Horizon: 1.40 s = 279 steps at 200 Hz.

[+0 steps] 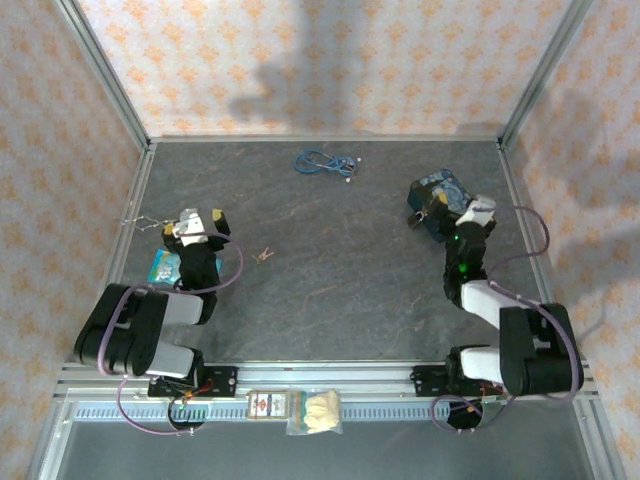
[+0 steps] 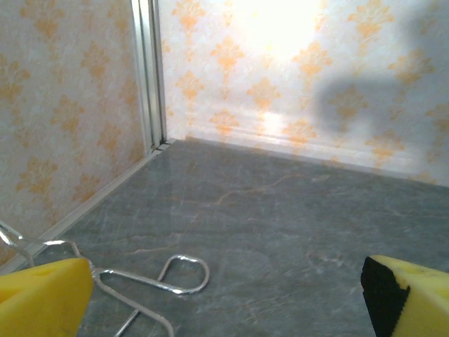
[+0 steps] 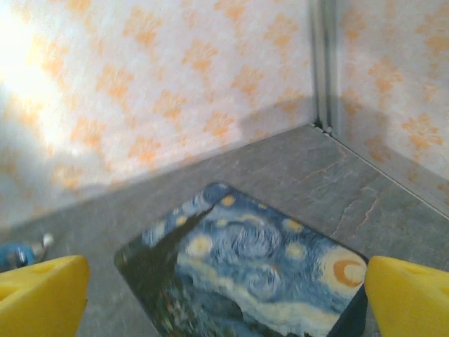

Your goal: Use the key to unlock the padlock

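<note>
Key (image 1: 265,256), lying on the surface (image 1: 340,290) at 4 o'clock from the left claw (image 1: 200,216), the nearer arm, long axis unclear; padlock (image 1: 426,214) beside the tin (image 1: 447,188), 9 o'clock from the right claw (image 1: 479,207); both claws spread wide, empty.

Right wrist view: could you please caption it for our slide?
Open yellow fingers frame the Starry Night tin on the grey tabletop.
</note>
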Available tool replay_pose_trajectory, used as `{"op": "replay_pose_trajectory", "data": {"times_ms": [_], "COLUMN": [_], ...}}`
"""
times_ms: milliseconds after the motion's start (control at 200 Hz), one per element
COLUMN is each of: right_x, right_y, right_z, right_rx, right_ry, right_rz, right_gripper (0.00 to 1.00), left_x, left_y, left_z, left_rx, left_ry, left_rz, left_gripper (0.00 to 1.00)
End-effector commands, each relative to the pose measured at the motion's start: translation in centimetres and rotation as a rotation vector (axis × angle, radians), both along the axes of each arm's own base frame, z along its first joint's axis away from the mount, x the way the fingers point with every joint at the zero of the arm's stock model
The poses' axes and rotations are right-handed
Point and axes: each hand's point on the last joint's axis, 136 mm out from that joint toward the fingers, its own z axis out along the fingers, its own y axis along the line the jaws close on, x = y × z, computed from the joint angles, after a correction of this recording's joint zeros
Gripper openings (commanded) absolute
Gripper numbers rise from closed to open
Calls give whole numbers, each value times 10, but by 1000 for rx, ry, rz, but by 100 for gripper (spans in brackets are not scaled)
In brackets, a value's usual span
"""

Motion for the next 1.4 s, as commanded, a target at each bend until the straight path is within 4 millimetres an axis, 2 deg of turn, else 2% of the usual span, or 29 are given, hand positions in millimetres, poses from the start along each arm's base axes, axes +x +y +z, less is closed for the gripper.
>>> {"op": "replay_pose_trajectory", "data": {"times_ms": [0, 100, 205, 255, 375, 516, 666, 776, 966, 1146, 1391], "right_x": [-13, -18, -18, -17, -17, -13, 0, 16, 40, 39, 25], "right_y": [-22, -27, -27, -28, -45, -64, -79, -74, -52, -38, -20], "right_z": [-17, -26, -26, -25, -33, -47, -64, -74, -89, -101, -136], "right_rx": [162, 226, 266, 274, 280, 319, 426, 448, 531, 551, 437], "right_ry": [134, 238, 297, 317, 368, 420, 445, 472, 474, 481, 665], "right_rz": [-181, -240, -218, -206, -264, -284, -245, -193, -57, 17, 47], "right_gripper": [100, 100, 100, 100, 100, 100, 100, 100, 100, 95, 84], "left_x": [7, 21, 33, 38, 42, 34, 25, 24, 28, 26, 24], "left_y": [0, -17, -46, -58, -83, -109, -132, -136, -138, -136, -132], "left_z": [21, 33, 32, 27, 7, -16, -27, -28, -22, -19, -17], "left_rx": [-35, -231, -417, -481, -606, -676, -711, -712, -722, -722, -712], "left_ry": [40, 49, 77, 115, 225, 312, 355, 356, 325, 303, 299], "left_rz": [62, -10, -141, -187, -253, -341, -420, -432, -448, -447, -429], "left_gripper": [99, 99, 99, 99, 99, 99, 99, 99, 99, 99, 99]}}
